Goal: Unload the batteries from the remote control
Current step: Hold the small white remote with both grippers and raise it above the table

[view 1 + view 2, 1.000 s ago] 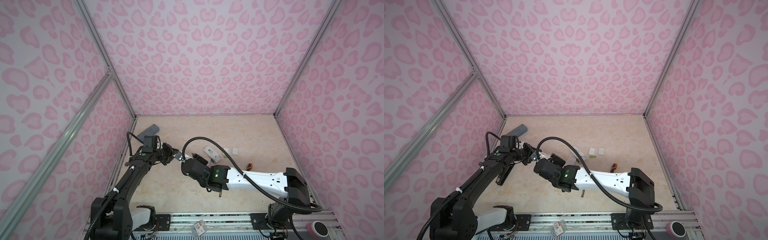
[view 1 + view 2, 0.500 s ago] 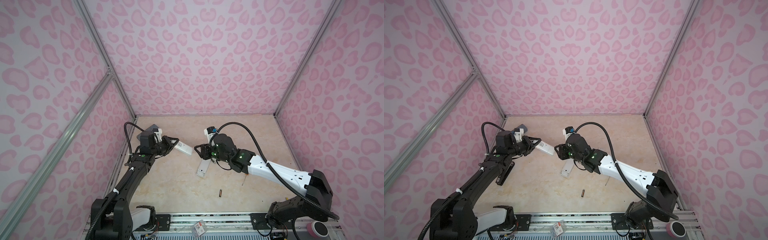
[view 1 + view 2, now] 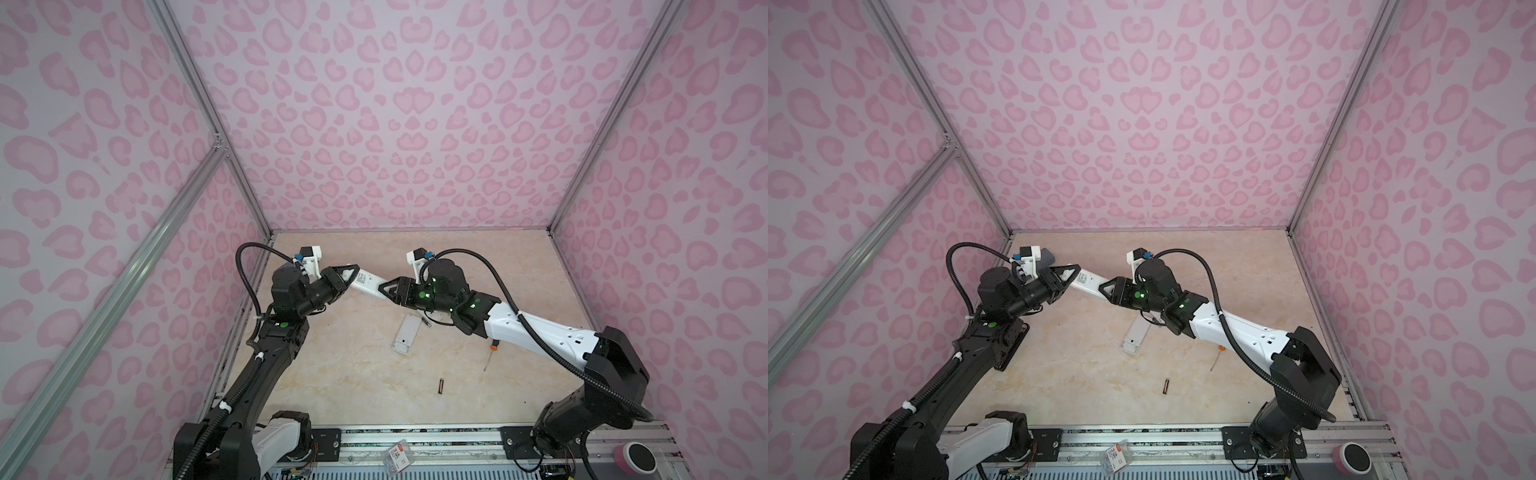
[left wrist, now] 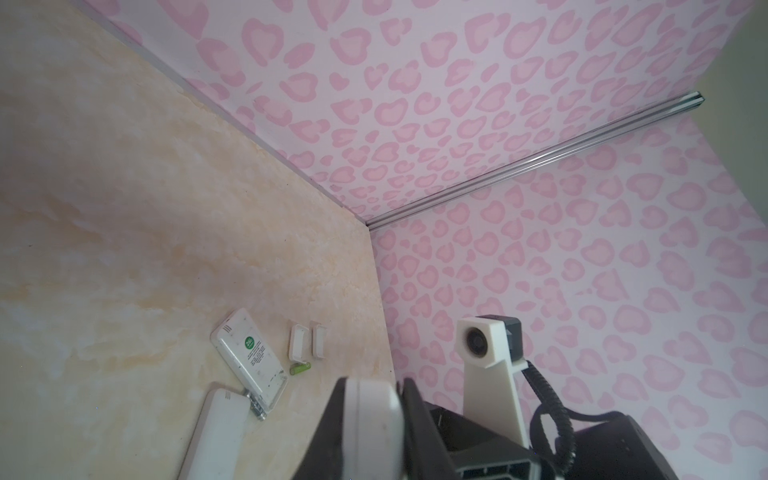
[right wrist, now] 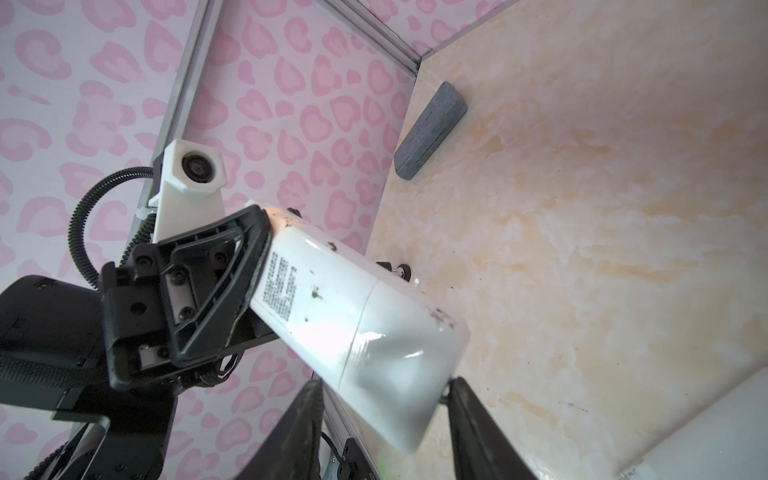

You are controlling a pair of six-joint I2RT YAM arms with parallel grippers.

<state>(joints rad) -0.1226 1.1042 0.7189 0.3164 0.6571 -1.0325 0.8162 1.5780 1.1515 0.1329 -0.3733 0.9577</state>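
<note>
Moved since half a second ago: right hand (image 5: 386,390) has closed the gap to the free end of the held remote (image 3: 365,282). Its jaws straddle that end, part open; whether they press cannot be told.
Opposite end: left hand (image 3: 352,277) clamped narrowly on it, carrying the remote clear of the tabletop (image 3: 340,374).
Batteries: one dark battery (image 3: 441,385) loose near the front edge; one green battery (image 4: 300,368) beside an opened remote (image 4: 249,357). Any inside the held remote are hidden, as its cover seam looks closed.
Hazards, judged: glossy, rounded white plastic offers little purchase. A pull on the cover could drag the body from the left hand or twist it between the two arms. Freed cells, being smooth cylinders, would roll.
Also present: orange-handled screwdriver (image 3: 490,351); small white cover plates (image 4: 300,341); matte grey oblong (image 5: 430,131).
</note>
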